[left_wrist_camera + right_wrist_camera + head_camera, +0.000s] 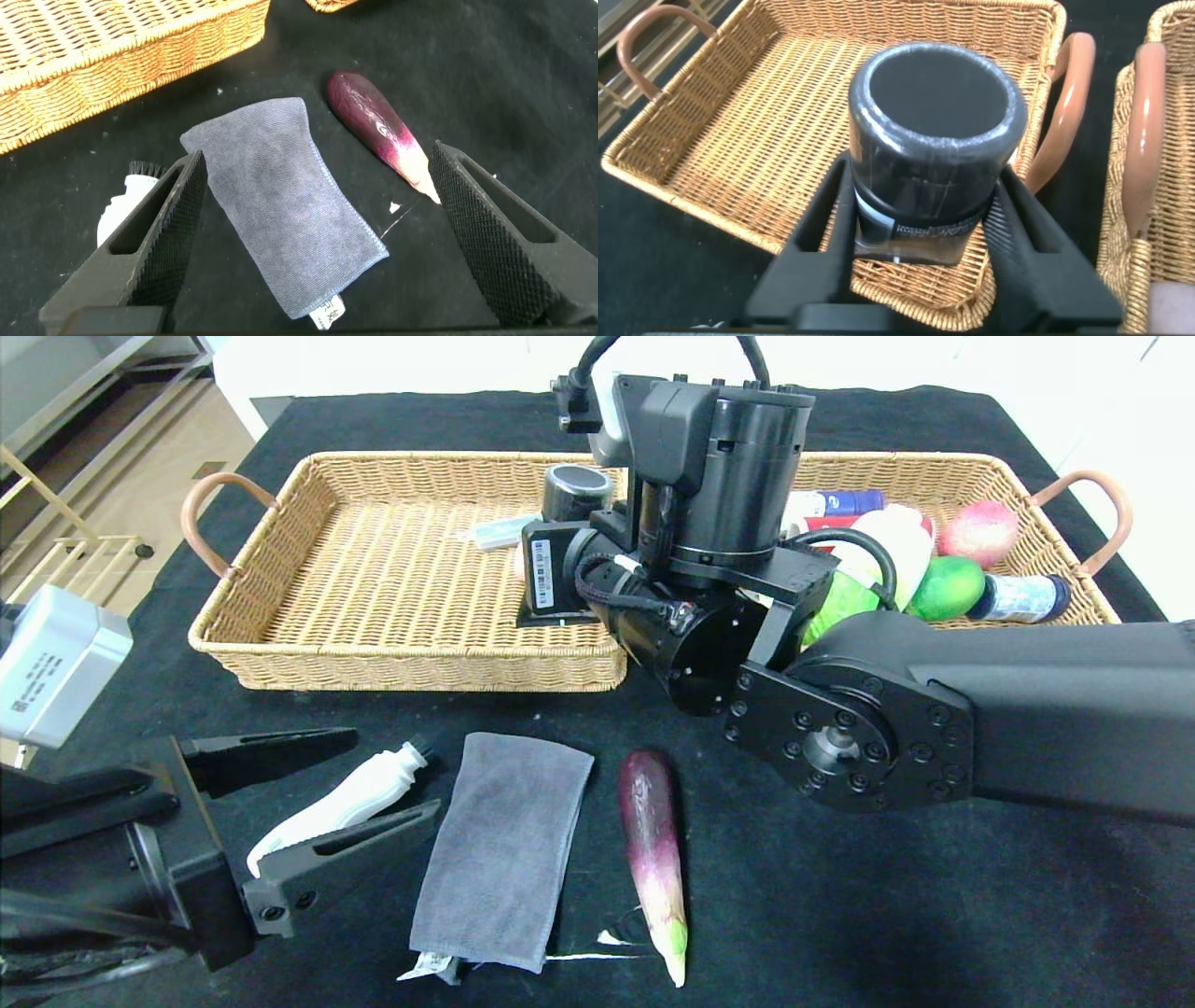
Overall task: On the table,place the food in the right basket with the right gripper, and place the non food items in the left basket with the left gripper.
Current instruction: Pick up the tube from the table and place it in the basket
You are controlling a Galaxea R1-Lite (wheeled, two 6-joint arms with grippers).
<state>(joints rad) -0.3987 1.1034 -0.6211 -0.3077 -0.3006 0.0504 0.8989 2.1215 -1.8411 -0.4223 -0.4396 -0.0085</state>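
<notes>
My right gripper (929,201) is opening around a black cylindrical container (936,121) over the right end of the left wicker basket (691,187). The container also shows in the head view (576,490), behind my right wrist. My left gripper (397,773) is open, low over the table's front left, with a white tube (345,798) on the table below, outside its fingers. A grey cloth (504,849) and a purple eggplant (653,859) lie on the black table beside it. In the left wrist view the cloth (280,215) lies between the open fingers, the eggplant (378,131) beyond.
The left basket (411,667) holds a small white item (499,532). The right basket (1018,476) holds a pink ball (978,532), a green fruit (948,588), a bottle (1018,597) and more. My right arm (934,709) spans the table's right half.
</notes>
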